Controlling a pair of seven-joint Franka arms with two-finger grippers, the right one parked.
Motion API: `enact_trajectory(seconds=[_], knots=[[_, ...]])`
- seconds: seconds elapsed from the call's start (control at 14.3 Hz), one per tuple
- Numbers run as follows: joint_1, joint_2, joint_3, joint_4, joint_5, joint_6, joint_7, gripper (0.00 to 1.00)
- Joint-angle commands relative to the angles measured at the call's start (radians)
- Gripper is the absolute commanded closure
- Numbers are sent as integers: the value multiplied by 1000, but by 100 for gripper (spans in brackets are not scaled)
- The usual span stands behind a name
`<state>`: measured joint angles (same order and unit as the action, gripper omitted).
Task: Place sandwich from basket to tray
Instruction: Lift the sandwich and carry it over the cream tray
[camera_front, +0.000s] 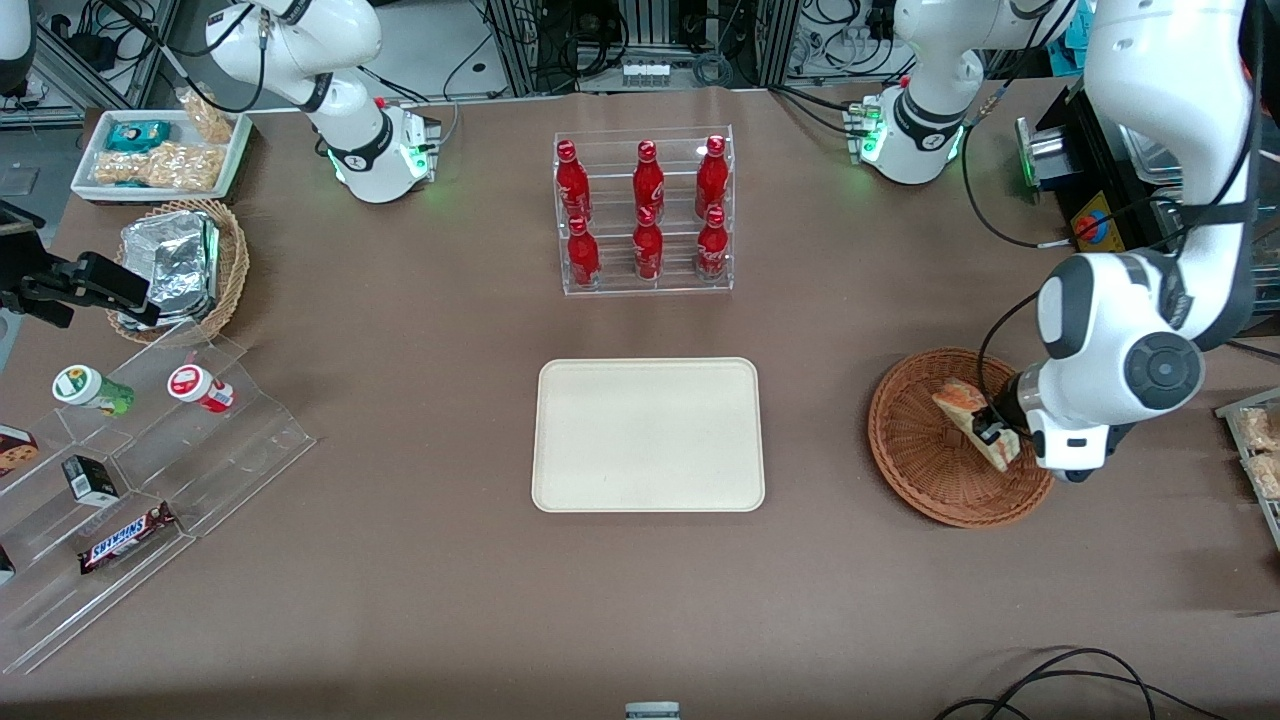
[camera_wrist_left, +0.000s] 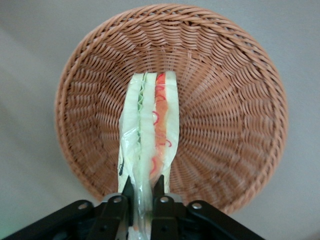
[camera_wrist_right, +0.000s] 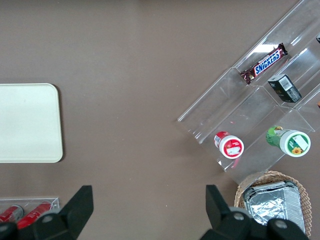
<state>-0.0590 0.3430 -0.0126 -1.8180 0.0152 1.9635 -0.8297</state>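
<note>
The sandwich (camera_front: 960, 400), a wrapped wedge of white bread with red and green filling, stands on edge over the reddish-brown wicker basket (camera_front: 915, 450). My left gripper (camera_front: 992, 432) is shut on its middle, over the basket's side toward the working arm's end. In the left wrist view the fingers (camera_wrist_left: 129, 192) pinch the sandwich (camera_wrist_left: 150, 125), which points out over the basket (camera_wrist_left: 225, 110). The cream tray (camera_front: 648, 435) lies empty at the table's middle, also seen in the right wrist view (camera_wrist_right: 27, 122).
A clear rack of red bottles (camera_front: 645, 210) stands farther from the camera than the tray. Toward the parked arm's end are a clear stepped stand with snacks (camera_front: 130, 470), a pale basket with foil packs (camera_front: 180, 265) and a white tray of snack bags (camera_front: 160, 150).
</note>
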Motion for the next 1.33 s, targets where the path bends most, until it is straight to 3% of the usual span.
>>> enact_trajectory(seconds=[0.0,0.21,0.49,0.63,0.84,1.26], knots=[[-63,-2,-15,60,3,-60,-15,95],[-172,25,-53,101,3,-48,-14,97],[-281,170,-113,267,-1,20,112,94],[-309,249,-133,360,-61,47,127,93],[-347,310,-213,391,-64,154,133,99],[-472,448,-213,502,-60,232,83,99]])
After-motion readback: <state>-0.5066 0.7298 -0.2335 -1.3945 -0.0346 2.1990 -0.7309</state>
